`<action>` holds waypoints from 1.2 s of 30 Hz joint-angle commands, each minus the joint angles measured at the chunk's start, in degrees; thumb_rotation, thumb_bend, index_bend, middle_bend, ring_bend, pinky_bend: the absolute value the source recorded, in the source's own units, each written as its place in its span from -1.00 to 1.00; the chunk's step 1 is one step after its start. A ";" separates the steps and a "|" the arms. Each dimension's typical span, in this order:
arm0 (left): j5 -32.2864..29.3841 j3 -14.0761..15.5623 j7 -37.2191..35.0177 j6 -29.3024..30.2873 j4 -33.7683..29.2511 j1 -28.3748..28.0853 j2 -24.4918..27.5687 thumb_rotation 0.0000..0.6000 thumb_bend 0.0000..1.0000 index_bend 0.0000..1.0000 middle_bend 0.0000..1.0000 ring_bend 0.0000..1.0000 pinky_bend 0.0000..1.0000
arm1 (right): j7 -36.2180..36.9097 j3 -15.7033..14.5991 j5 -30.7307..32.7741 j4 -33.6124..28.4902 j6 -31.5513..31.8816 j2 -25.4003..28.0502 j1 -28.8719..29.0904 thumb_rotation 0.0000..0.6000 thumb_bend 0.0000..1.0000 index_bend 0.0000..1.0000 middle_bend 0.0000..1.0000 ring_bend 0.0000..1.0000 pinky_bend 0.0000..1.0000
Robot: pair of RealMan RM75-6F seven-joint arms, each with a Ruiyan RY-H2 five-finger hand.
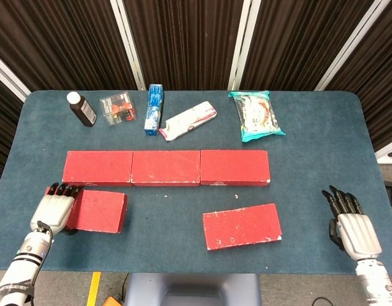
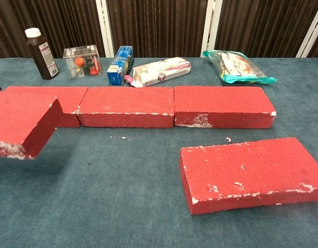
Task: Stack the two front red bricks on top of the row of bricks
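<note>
Three red bricks form a row [image 1: 166, 167] across the table's middle, also in the chest view [image 2: 133, 106]. My left hand [image 1: 52, 213] grips the left end of the front left red brick [image 1: 97, 211], which hangs lifted off the cloth just in front of the row's left brick [image 2: 24, 124]. The other front red brick [image 1: 241, 225] lies flat at the front right [image 2: 252, 172]. My right hand [image 1: 352, 226] rests open near the table's right front edge, well right of that brick, holding nothing.
Along the back stand a brown bottle [image 1: 81, 109], a clear box [image 1: 117, 108], a blue carton [image 1: 153, 109], a white-pink packet [image 1: 188, 120] and a teal snack bag [image 1: 257, 115]. The blue cloth table [image 1: 310, 166] ends close behind my hands.
</note>
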 commanded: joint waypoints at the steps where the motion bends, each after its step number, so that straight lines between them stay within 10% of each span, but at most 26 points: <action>1: -9.63 -4.24 5.54 -2.61 -4.90 -7.54 4.73 1.00 -0.62 -0.95 -0.69 -1.00 -0.97 | 0.03 -0.08 -0.09 0.00 -0.11 0.05 0.04 1.00 0.69 -0.93 -1.00 -1.00 -1.00; 8: -36.78 -11.44 15.49 -4.28 -1.65 -25.37 -0.70 1.00 -0.62 -0.96 -0.69 -1.00 -0.97 | -0.24 -0.26 -0.12 0.09 -0.71 -0.02 0.31 1.00 0.69 -0.93 -1.00 -1.00 -1.00; 16: -53.14 -17.09 19.75 -4.49 9.11 -38.36 -9.40 1.00 -0.62 -0.96 -0.73 -1.00 -0.97 | -0.83 -0.20 0.57 0.25 -1.71 -0.41 0.82 1.00 0.68 -0.93 -1.00 -1.00 -1.00; 36: -60.28 -15.65 20.14 -13.23 29.84 -40.21 -15.72 1.00 -0.62 -1.00 -0.78 -1.00 -0.97 | -2.19 -0.10 1.44 0.10 -1.40 -1.08 0.78 1.00 0.69 -0.93 -1.00 -1.00 -1.00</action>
